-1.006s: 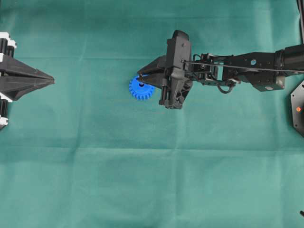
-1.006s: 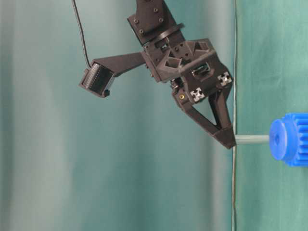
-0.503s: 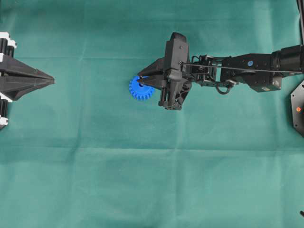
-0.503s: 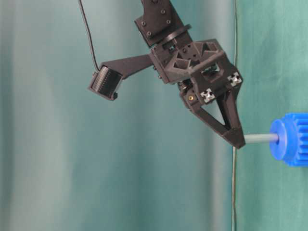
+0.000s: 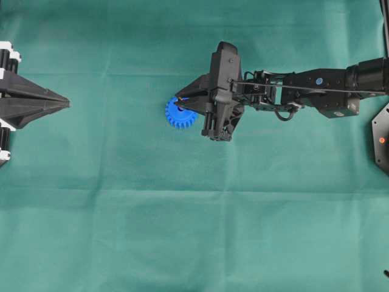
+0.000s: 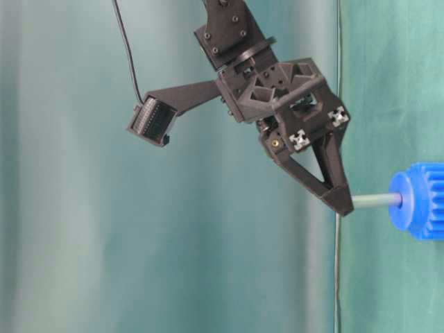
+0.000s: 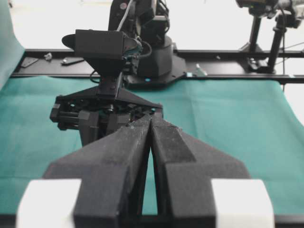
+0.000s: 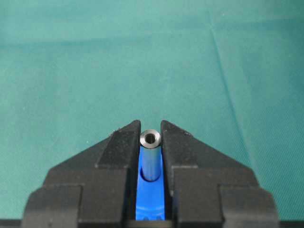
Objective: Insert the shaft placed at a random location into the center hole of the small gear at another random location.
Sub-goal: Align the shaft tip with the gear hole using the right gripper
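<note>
Over the last second the right gripper (image 6: 345,202) has come closer to the bright blue toothed plastic gear (image 6: 418,200) — the exposed silver-grey metal shaft (image 6: 377,200) looks about as long as before, its lower end only just at the hub's hole. The jaws pinch the shaft's free end. Its long axis runs straight from fingertips into the hub's centre hole. The left gripper (image 7: 150,124) is pressed together, empty.

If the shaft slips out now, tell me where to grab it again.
Take the shaft by its free upper end, where the right hand pinches it now, coming from straight above the small gear. It stands upright with its lower end at the hub, so only that end is clear.
</note>
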Robot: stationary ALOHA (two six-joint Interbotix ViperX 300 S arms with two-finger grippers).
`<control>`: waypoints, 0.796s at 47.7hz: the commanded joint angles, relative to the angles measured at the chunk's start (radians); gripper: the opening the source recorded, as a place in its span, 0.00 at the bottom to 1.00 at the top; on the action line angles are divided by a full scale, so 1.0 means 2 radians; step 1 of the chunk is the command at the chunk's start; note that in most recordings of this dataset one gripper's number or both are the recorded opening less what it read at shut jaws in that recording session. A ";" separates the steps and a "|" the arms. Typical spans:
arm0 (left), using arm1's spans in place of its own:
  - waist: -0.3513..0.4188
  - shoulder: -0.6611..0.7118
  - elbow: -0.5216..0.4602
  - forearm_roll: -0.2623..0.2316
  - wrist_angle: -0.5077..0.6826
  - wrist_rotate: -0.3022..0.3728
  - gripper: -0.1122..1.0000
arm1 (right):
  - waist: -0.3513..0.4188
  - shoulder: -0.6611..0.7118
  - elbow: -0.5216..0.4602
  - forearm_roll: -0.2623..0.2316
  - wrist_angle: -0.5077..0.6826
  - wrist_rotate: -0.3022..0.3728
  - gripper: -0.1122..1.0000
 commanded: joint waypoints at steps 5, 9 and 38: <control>-0.001 0.002 -0.010 0.002 -0.004 -0.001 0.10 | 0.002 -0.014 -0.021 -0.001 0.008 -0.010 0.22; -0.001 0.002 -0.010 0.002 -0.003 0.000 0.10 | 0.002 -0.018 -0.024 -0.005 0.015 -0.010 0.22; -0.001 0.002 -0.010 0.002 -0.003 0.000 0.10 | 0.002 -0.002 -0.021 -0.008 0.014 -0.010 0.22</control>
